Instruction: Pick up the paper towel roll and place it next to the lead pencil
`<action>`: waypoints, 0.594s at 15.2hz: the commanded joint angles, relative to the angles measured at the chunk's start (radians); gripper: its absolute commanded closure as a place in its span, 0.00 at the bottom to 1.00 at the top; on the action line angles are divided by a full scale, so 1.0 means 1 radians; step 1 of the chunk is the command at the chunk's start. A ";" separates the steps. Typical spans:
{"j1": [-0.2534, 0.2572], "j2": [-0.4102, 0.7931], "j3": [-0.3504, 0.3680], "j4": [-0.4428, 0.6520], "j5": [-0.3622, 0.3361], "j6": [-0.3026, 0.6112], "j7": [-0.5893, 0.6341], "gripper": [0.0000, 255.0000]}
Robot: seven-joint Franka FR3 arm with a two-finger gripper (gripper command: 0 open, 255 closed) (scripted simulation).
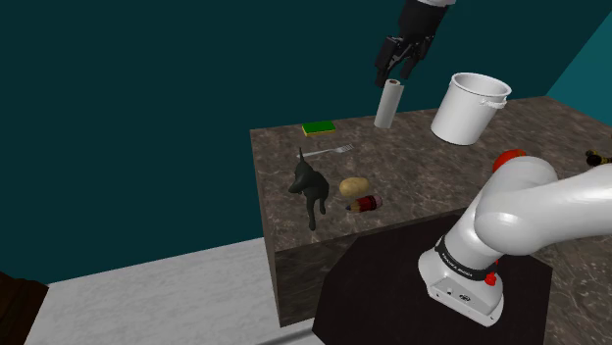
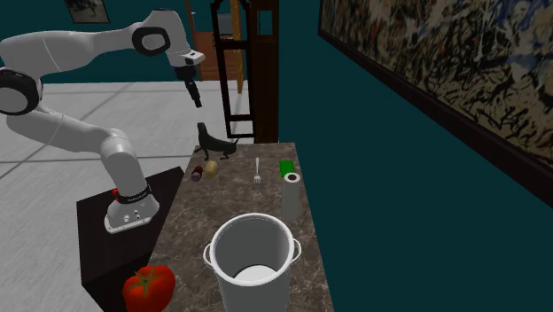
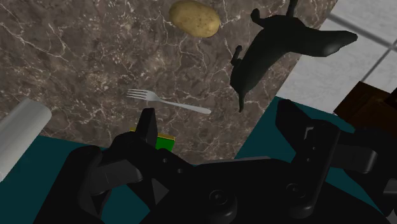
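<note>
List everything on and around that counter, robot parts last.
Upright paper towel roll: one, white, counter's far edge.
Large two-handled pot: one, white, beside the roll.
Flat rectangular sponge: one, green, far edge.
Fork: one, silver-grey, near the sponge.
Dog figurine: one, black, counter's edge at the shoulder view's left.
Potato: one, tan, beside the dog.
Short cylinder: one, red and dark, by the potato.
Tomato: one, red, near the pot.
Marbled counter: one, brown.
Arm: one, white.
Gripper: one, black, open, raised above the counter.

white roll (image 1: 388, 105), brown marbled counter (image 1: 412, 169) (white veins)
</note>
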 commanded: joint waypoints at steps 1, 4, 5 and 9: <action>0.000 0.000 0.000 0.000 0.000 0.000 0.000 0.00; -0.018 0.053 -0.062 0.005 -0.028 0.046 -0.058 0.00; -0.023 0.073 -0.082 0.009 -0.036 0.062 -0.078 0.00; -0.040 0.163 -0.163 0.036 -0.061 0.122 -0.155 0.00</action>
